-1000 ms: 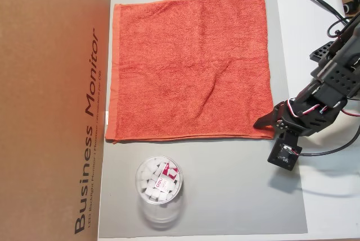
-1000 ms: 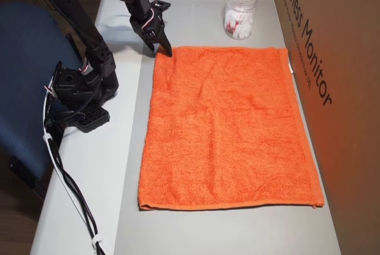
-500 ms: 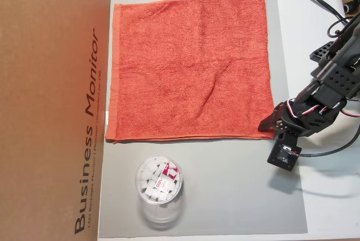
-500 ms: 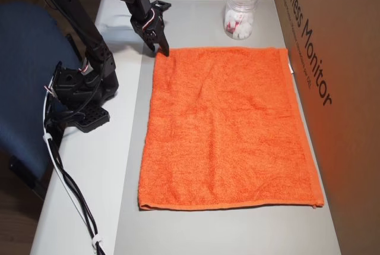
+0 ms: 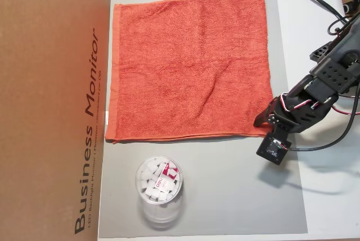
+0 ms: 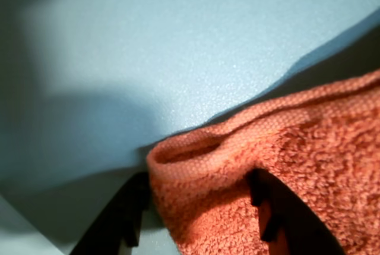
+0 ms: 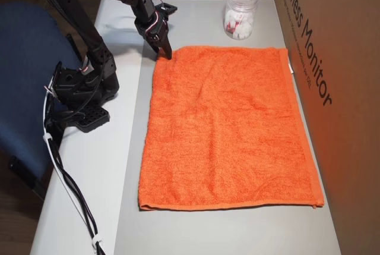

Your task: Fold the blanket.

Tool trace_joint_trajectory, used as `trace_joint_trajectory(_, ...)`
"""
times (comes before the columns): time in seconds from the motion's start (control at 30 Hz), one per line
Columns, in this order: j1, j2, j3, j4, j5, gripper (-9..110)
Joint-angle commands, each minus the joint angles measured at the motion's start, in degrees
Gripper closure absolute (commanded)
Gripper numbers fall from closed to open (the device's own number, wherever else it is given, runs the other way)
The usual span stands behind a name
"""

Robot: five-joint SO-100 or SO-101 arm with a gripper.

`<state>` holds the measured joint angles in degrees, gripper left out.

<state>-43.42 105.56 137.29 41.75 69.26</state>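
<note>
Lying flat and folded in half on the grey tabletop (image 7: 237,231), the orange-red terry blanket (image 5: 188,64) is showing faint creases. The pincer (image 6: 199,207) is closing around its hemmed corner, bunching it slightly.

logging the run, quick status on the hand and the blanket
Hand at blanket corner, fingers either side of a bunched hem. Rest of blanket flat, folded in half on grey mat. Plastic jar off the edge, not in the way.
</note>
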Motion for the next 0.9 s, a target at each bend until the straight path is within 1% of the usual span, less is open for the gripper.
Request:
trace_joint_trajectory(0.0, 0.79, -0.26, -0.70, 0.53, 0.44, 84)
trace_joint_trajectory(0.07, 0.79, -0.26, -0.70, 0.53, 0.44, 85)
trace_joint_trajectory(0.3, 0.79, -0.18, -1.14, 0.53, 0.00, 94)
trace_joint_trajectory(0.47, 0.79, -0.18, -1.14, -0.09, 0.44, 95)
trace_joint_trajectory(0.7, 0.88, 0.44, -1.41, -0.18, 0.44, 102)
trace_joint_trajectory(0.87, 0.88, 0.79, -1.32, -0.18, 0.53, 102)
